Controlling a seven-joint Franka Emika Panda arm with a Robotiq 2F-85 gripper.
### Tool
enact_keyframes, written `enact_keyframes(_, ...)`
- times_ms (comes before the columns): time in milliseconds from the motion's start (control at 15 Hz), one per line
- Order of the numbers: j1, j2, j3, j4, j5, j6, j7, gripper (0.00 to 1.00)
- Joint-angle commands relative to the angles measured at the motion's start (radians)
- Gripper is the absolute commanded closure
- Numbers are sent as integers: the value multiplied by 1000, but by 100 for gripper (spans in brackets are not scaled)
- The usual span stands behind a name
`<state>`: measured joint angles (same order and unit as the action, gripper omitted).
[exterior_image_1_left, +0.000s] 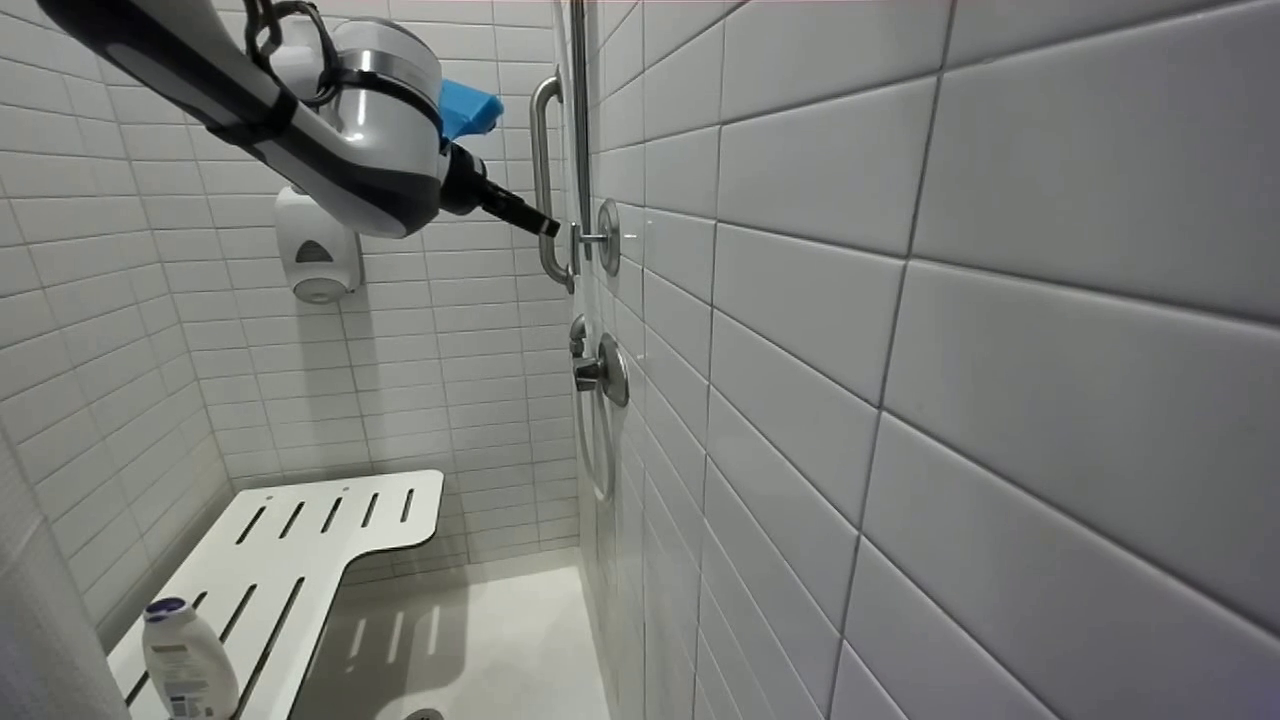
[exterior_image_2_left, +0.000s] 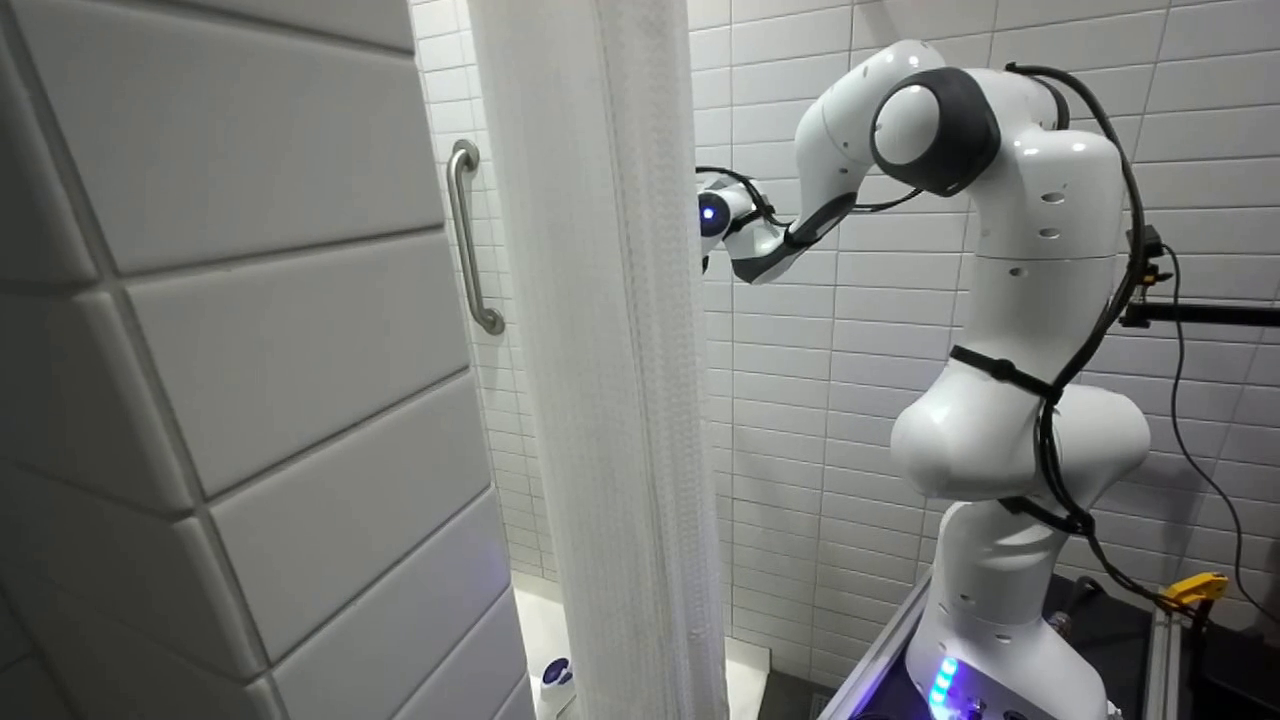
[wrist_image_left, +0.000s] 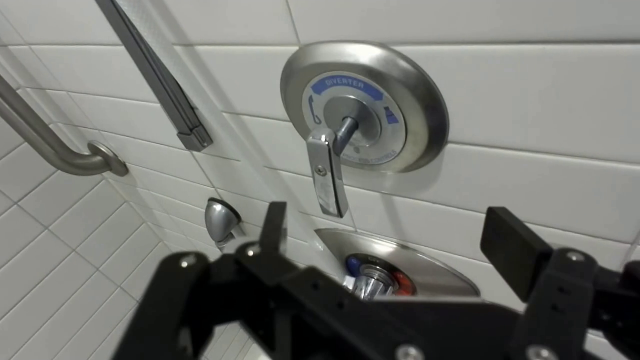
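A curtain (exterior_image_2_left: 620, 350) hides the gripper (wrist_image_left: 392, 239) in an exterior view. The wrist view shows its jaws spread wide, gripping nothing. Its dark body covers the bottom of the lower valve (wrist_image_left: 370, 287), and 1 finger (wrist_image_left: 272, 227) covers part of a chrome fitting (wrist_image_left: 221, 219). The diverter lever (wrist_image_left: 326, 172) is in full sight before its round plate (wrist_image_left: 425, 115), just ahead of the fingertips and apart from them; the small print below is barely legible. In an exterior view, the lever is higher than the bench (exterior_image_1_left: 300, 557) and to the right of its far right corner. A bottle (exterior_image_1_left: 190, 665) shows toward the bench's near left edge, its base cut off by the frame. A blue item (exterior_image_1_left: 465, 108) behind the arm (exterior_image_1_left: 370, 130) is hard to make out.

The tiled wall (exterior_image_1_left: 800, 300) bears 2 valves. There are also 1 grab bar (exterior_image_1_left: 538, 170) and 1 soap dispenser (exterior_image_1_left: 318, 245). The bench has 5 slots (exterior_image_1_left: 332, 514) along its far edge and 3 nearer, 1 of them partly behind the bottle.
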<state>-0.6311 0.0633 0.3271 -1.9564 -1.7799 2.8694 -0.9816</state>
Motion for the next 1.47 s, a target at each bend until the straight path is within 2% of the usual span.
enact_keyframes(0,198,-2,-201,-1,5,6,7,0)
enact_keyframes(200,307,-7,-303,-10,4,-9,8,0)
enact_keyframes(400,366,1,-364,-6,4,-4,4,0)
enact_keyframes(933,411,72,-436,41,-4,35,-9,0)
enact_keyframes(1400,416,128,-452,90,-57,62,-42,0)
